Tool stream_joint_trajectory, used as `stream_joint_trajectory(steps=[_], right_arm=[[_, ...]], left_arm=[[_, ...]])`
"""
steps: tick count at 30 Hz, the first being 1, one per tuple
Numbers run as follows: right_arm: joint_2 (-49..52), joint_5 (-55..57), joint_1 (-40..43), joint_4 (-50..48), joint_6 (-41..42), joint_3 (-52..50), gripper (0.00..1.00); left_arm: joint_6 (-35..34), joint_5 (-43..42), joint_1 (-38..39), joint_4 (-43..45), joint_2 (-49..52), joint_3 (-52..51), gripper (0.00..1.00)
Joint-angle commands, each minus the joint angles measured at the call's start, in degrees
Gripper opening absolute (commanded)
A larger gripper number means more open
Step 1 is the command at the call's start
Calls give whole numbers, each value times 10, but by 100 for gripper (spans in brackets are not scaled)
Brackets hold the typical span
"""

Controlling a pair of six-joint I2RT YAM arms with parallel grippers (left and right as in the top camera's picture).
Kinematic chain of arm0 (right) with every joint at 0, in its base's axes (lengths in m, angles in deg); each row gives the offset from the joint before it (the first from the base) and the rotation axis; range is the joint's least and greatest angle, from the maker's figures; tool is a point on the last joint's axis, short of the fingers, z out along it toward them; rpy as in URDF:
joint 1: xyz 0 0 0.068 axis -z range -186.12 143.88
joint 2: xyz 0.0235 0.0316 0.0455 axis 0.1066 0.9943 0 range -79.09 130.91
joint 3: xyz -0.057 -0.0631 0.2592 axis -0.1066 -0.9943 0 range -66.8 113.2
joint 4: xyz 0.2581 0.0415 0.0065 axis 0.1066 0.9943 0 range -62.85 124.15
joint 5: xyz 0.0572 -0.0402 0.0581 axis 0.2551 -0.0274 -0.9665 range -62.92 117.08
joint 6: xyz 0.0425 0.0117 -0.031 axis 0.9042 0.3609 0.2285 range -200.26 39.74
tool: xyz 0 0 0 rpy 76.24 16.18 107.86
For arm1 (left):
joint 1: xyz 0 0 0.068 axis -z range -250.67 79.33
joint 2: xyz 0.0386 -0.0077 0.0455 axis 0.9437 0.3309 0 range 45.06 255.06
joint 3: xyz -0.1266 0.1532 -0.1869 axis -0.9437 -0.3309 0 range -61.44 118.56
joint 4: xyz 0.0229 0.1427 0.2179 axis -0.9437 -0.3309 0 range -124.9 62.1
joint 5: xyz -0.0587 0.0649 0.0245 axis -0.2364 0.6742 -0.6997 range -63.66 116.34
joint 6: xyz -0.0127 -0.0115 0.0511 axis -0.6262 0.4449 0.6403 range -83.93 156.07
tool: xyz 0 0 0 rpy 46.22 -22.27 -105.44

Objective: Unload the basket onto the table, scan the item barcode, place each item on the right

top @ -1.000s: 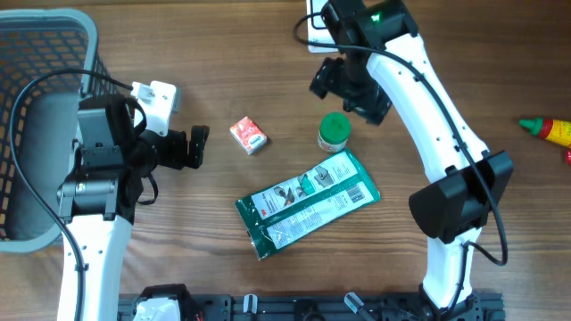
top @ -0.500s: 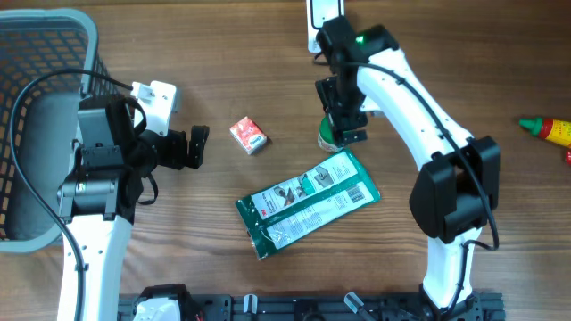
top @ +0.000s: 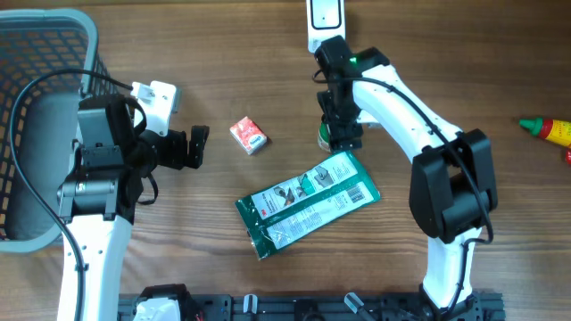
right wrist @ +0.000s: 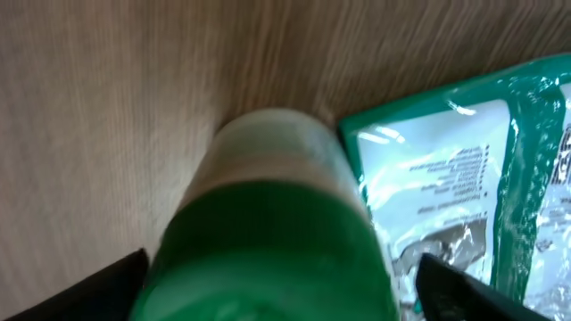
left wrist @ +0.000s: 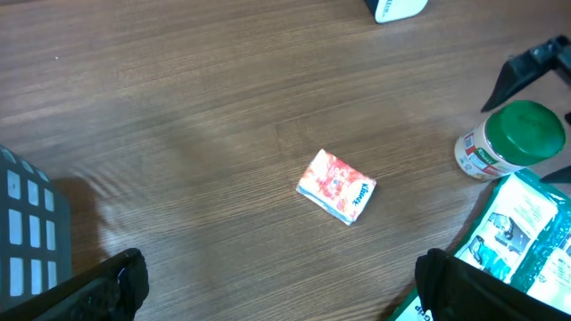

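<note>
Both arms show white link shells and black joint housings; black cables trail off the left arm, and a green lamp glows on the right arm.

Table: wood, matt, fine straight grain.
Pouch: glossy plastic film, crinkled, catching glare.
Bottle, just beside the pouch: smooth pale plastic with a printed label.
Cap: green plastic, slight sheen.
Small box: printed card, smooth.
Basket: grey plastic mesh, matt.

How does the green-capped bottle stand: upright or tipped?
Upright: the left wrist view shows the bottle, cap uppermost, base on the table.
</note>
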Motion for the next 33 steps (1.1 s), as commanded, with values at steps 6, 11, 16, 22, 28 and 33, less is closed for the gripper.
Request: stream_joint_trajectory(steps=[6, 11, 16, 22, 28, 33], right_arm=[[0, 24, 0, -36, -33, -39, 71], [0, 36, 4, -47, -129, -39, 62], [0, 38, 13, -57, -325, -31, 61], [0, 38, 27, -68, -761, -5, 61], [0, 83, 27, -28, -987, -5, 82], [-2, 80, 26, 2, -1003, 10, 100]], left_arm=[[-5, -10, -3, 1, 2, -4, 100], [-5, -10, -3, 1, 2, -4, 100], [-5, -10, -3, 1, 2, -4, 100], [-5, -10, -3, 1, 2, -4, 100], [-5, -10, -3, 1, 2, -4, 100], [-5, -10, -3, 1, 2, -4, 100]])
